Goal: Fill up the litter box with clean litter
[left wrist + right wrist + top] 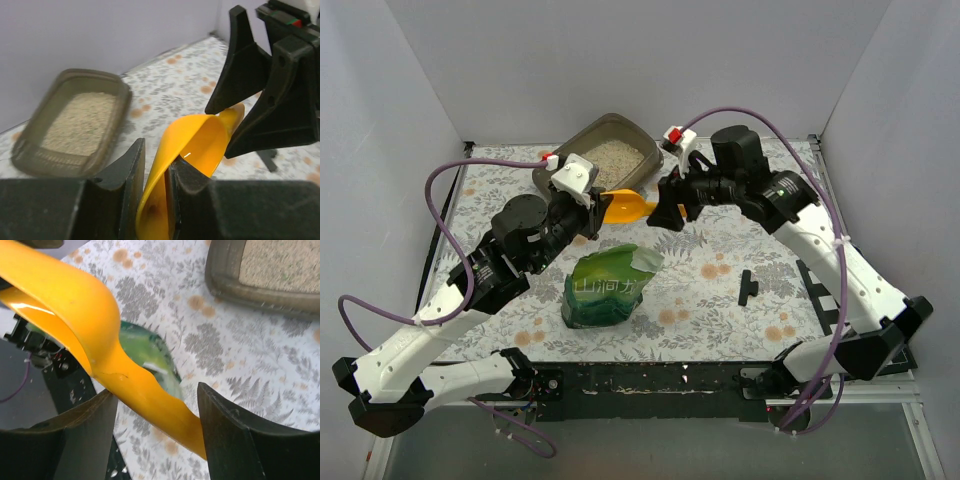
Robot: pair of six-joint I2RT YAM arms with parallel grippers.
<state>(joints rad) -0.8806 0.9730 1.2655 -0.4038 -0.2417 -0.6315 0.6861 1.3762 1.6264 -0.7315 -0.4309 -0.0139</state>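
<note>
Centrally, the left gripper (pixel 156 161) had its jaws pressed together on the thin wall of the bowl of a small yellow plastic scoop (pixel 200 145), with one finger on each face of that wall. The right gripper (pixel 156 392) had its jaws standing apart, one finger on each side of the scoop's handle. The handle crossed the gap on a slant. Whether the pads pressed on the handle could not be determined from any view.

The scoop was held clear of the table between the two grippers. It was just beside the litter box (pixel 55 162), a shallow grey-brown translucent plastic rectangular tray with rounded corners and a flared rim. The scoop was on the side of the litter box that faced the arm bases, apart from its rim.

The litter box rested on a grey floral-patterned cloth (pixel 720 250) that covered the table. A layer of pale beige, fine granular litter (pixel 82 122) lay inside the litter box, below its rim.

A glossy green plastic pouch (pixel 610 287) stood on the cloth. It was farther from the litter box than the scoop, toward the arm bases. A small black part (pixel 748 287) lay flat on the cloth, well apart from the litter box, on the right arm's side of it.
</note>
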